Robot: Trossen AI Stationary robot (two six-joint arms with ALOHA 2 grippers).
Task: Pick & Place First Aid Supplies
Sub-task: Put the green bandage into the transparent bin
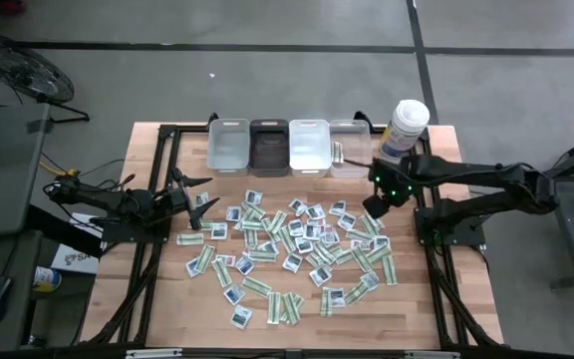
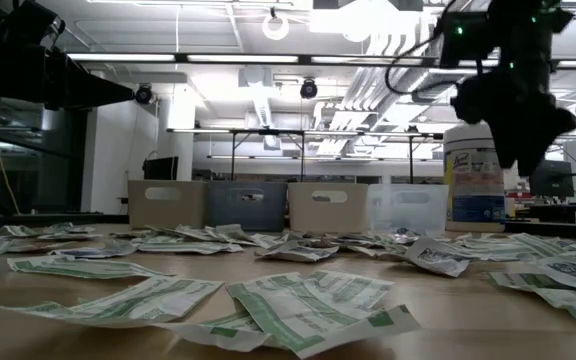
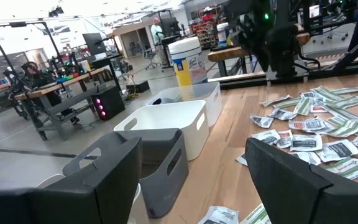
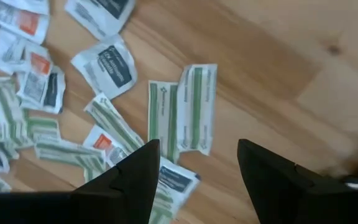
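The first aid supplies (image 1: 292, 254) are seen scattered flat across the middle of the wooden table (image 1: 157, 299), from about 9 o'clock to 3 o'clock of its centre and down toward 6 o'clock. No common heading is shared: the narrow green-and-white strips lie with their long axes at many angles, and the squarish white packets are turned every way. In the right wrist view, a pair of green-and-white strips (image 4: 182, 115) is seen side by side, touching, with long axes nearly parallel. 4 bins (image 1: 289, 147) are lined up at 12 o'clock, and a white canister (image 1: 405, 128) is stood at about 1 o'clock. The right gripper (image 1: 377, 206) is held above the pile's 2 o'clock edge, jaws spread with nothing between them. The left gripper (image 1: 207, 202) is held at the pile's 9 o'clock edge, pointed toward the bins, jaws likewise spread and empty.
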